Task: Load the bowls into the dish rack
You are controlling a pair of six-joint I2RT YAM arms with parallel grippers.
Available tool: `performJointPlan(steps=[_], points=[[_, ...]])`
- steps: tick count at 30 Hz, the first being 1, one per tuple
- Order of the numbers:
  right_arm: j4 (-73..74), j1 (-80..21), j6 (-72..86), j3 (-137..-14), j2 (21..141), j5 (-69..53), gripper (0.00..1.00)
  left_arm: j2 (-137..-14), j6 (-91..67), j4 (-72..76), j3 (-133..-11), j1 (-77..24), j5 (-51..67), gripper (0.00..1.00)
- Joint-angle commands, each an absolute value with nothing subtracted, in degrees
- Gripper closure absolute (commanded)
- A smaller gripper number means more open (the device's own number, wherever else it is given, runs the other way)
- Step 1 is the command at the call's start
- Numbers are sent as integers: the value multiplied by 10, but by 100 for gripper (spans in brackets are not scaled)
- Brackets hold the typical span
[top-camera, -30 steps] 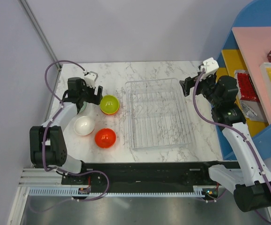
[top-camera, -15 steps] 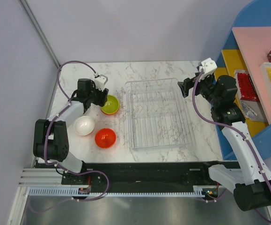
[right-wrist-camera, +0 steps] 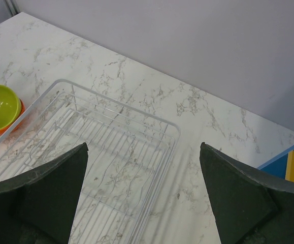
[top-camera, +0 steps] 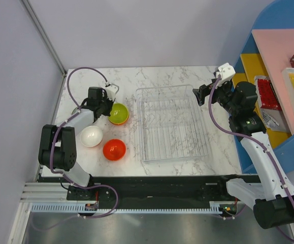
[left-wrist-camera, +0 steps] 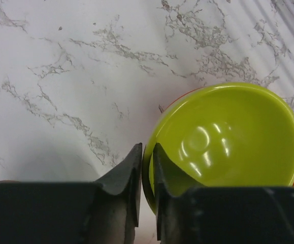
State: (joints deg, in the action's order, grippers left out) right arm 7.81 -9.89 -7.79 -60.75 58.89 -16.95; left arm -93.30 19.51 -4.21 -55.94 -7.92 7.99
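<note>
Now the left gripper (left-wrist-camera: 147, 152) has reached the lime-green bowl (left-wrist-camera: 228, 137) beside the dish rack (top-camera: 172, 127), pinching its rim — right gripper (right-wrist-camera: 142, 147) spread wide.

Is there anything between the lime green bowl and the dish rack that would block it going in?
Nothing visible does. Only bare tabletop separates the lime-green bowl from the dish rack. The white bowl and red-orange bowl sit nearer the arm bases, off that path.

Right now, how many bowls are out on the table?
4: lime-green bowl left of the dish rack, orange bowl nested under it, white bowl closer to the robot, red-orange bowl beside it. The left arm may hide another.
</note>
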Motion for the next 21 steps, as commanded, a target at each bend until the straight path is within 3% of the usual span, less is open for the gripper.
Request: performJointPlan(steps=[1,5,14,21], points=[[69,-98,-84,-605,584,-180,2,-929,209,-31,-570,-84,69,88],[69,-98,-84,-607,585,-178,2,-926,207,-32,-572,-86,69,98],[139,-98,-62,-688,635,-199,2,-893,210,-72,-609,-87,84,98],[213,-99,-19,-776,748,-349,2,-854,214,-132,-678,-88,155,98]])
